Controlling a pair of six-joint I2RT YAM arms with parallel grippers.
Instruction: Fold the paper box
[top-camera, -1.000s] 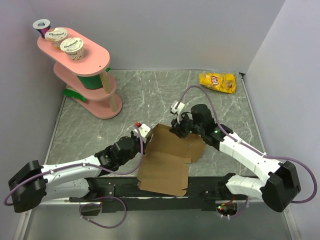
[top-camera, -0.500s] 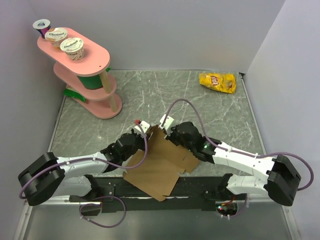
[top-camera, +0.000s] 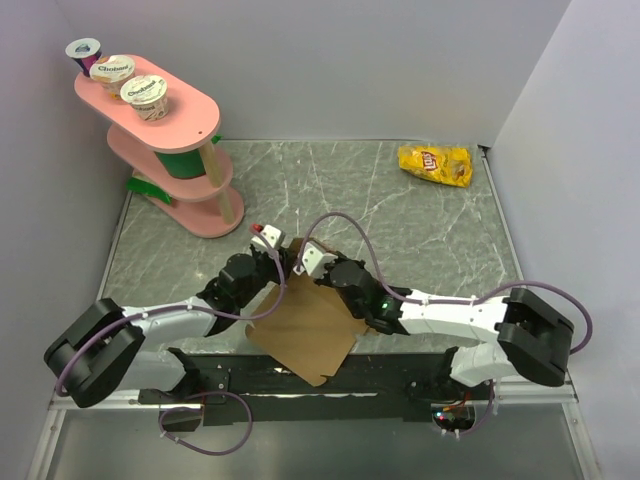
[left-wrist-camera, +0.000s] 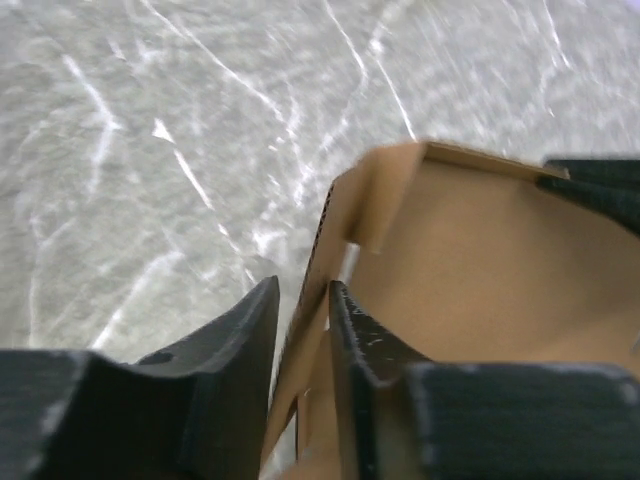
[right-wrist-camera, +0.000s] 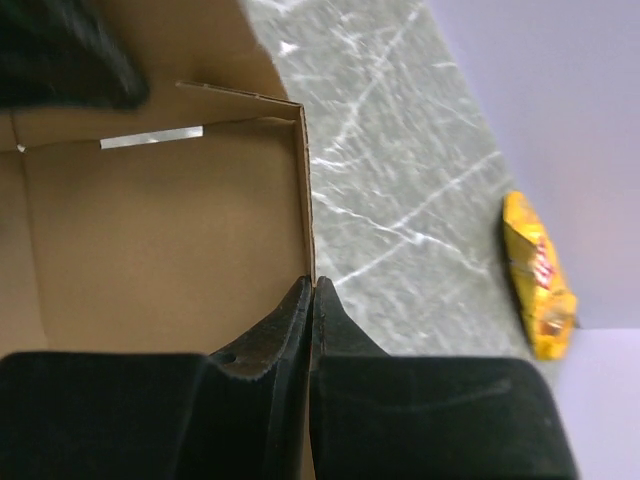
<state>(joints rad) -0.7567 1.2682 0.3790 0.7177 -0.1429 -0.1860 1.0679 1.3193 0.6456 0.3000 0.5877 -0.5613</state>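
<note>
The paper box is brown card and it sits at the near edge of the grey stone table, right between the two arms. It is partly folded, with some walls standing up and a big flat part lying toward the front. The right gripper is squeezed tight on the top edge of one thin card wall, and its two black fingers almost meet with the card between them. In the right wrist view the inside of the box is to the left of that wall and the table is to the right. The left gripper is open only a little bit. A card wall stands in the gap between its fingers, with a thin slit of light on one side, so it is not pinching hard. A yellow chip bag lies far back on the right, well away from the box. A pink shelf with small cups on top stands at the back left
</note>
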